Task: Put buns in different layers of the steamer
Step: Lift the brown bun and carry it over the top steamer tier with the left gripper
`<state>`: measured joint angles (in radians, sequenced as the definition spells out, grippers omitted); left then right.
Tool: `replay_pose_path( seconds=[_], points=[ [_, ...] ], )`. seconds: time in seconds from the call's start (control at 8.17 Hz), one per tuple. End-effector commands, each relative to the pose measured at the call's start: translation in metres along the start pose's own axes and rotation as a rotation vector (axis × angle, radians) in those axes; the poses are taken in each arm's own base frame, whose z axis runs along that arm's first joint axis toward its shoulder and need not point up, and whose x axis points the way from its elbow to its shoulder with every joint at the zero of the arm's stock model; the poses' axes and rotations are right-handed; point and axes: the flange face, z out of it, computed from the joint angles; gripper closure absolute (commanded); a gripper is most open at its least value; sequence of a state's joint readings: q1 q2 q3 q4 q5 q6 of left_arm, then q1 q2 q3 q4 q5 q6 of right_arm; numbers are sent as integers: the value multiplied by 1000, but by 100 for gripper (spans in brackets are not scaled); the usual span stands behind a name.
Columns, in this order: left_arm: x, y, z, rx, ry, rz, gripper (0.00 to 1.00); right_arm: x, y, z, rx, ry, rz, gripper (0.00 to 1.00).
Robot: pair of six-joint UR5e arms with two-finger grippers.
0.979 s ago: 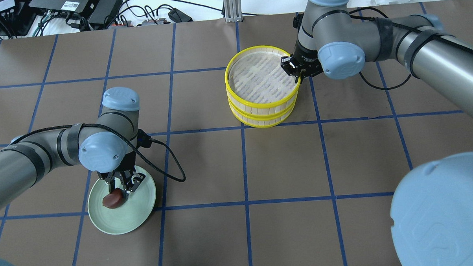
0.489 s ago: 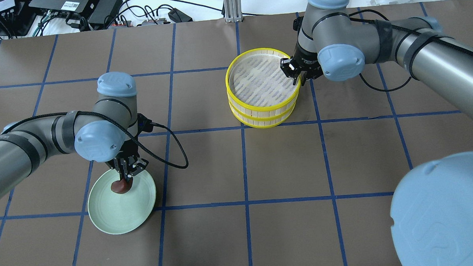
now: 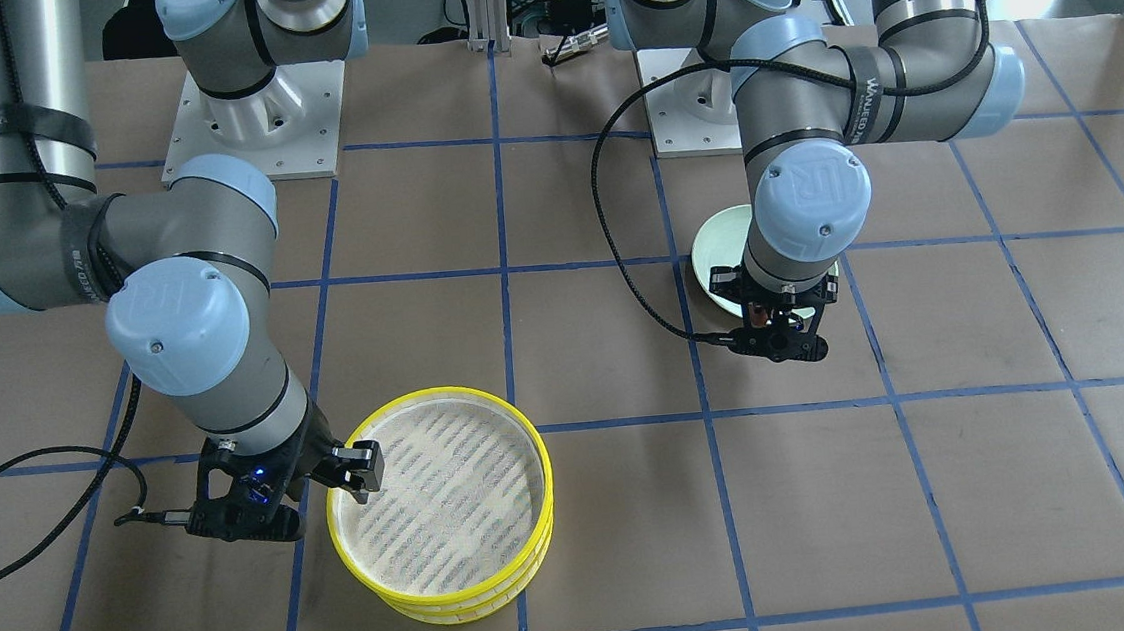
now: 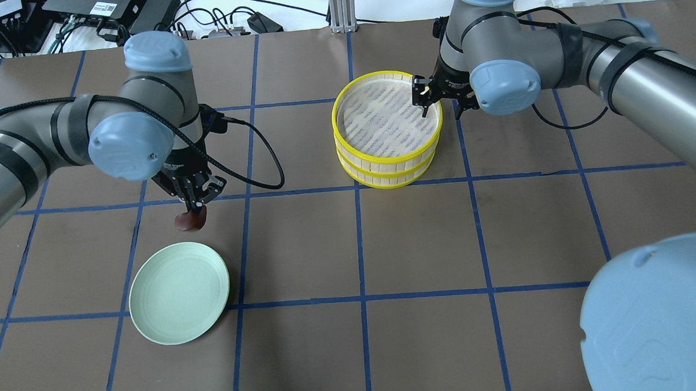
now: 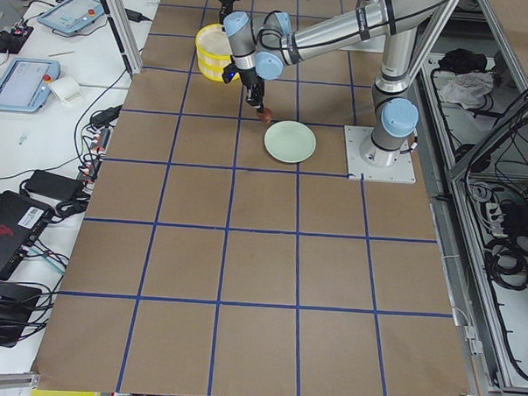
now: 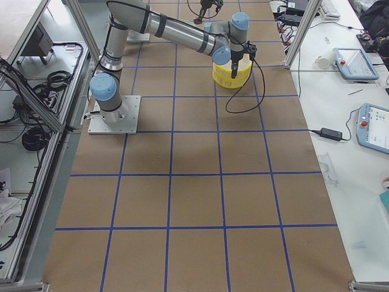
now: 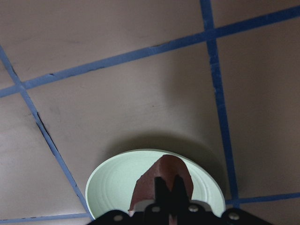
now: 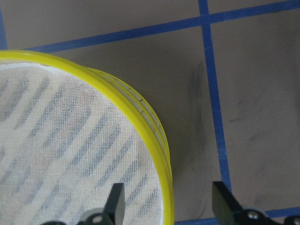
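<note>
My left gripper [image 4: 191,211] is shut on the dark reddish-brown bun [image 4: 188,221] and holds it in the air beyond the pale green plate [image 4: 179,292]. The left wrist view shows the bun [image 7: 159,180] between the shut fingers, with the plate [image 7: 105,187] far below. The steamer [image 4: 387,133] is two yellow-rimmed trays stacked; the top tray's floor is bare. My right gripper [image 4: 440,108] is open and straddles the top tray's rim [image 8: 157,140], one finger [image 8: 116,199] inside and one outside. The cream-white bun is not in view.
The plate holds nothing. Blue tape lines grid the brown table cover. Cables and electronics [image 4: 110,15] lie along the far edge, and a post [image 4: 341,10] stands behind the steamer. The left arm's black cable [image 4: 260,158] hangs beside its wrist.
My left gripper has lifted the brown bun off the plate and carried it away from the robot. The top tray has settled onto the lower one, and my right gripper has opened off its rim.
</note>
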<state>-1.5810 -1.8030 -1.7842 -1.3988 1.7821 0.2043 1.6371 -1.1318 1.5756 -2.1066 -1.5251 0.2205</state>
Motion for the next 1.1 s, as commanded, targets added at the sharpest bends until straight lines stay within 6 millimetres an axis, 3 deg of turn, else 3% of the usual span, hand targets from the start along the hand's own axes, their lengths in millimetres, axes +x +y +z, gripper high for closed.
replay_pose_path(
  seconds=[0.0,0.12,0.24,0.37,0.49,0.61,0.98],
  points=[
    [-2,-9,-42,78,24,-54,100,7,10,-62,35,-9,-15,12],
    [-1,-9,-52,98,19,-55,100,15,15,-101,20,6,-79,10],
    [4,-8,-71,142,37,-90,100,37,17,-137,-26,19,-73,6],
    [15,-9,-89,182,63,-132,100,54,35,-178,-48,12,-71,2],
    [35,-11,-109,231,113,-125,100,56,58,-217,-16,6,-87,0],
    [55,-16,-128,321,185,-172,100,57,77,-238,-21,5,-87,0],
    [75,-29,-163,524,452,-266,100,50,81,-239,-25,4,-104,0]
  ],
)
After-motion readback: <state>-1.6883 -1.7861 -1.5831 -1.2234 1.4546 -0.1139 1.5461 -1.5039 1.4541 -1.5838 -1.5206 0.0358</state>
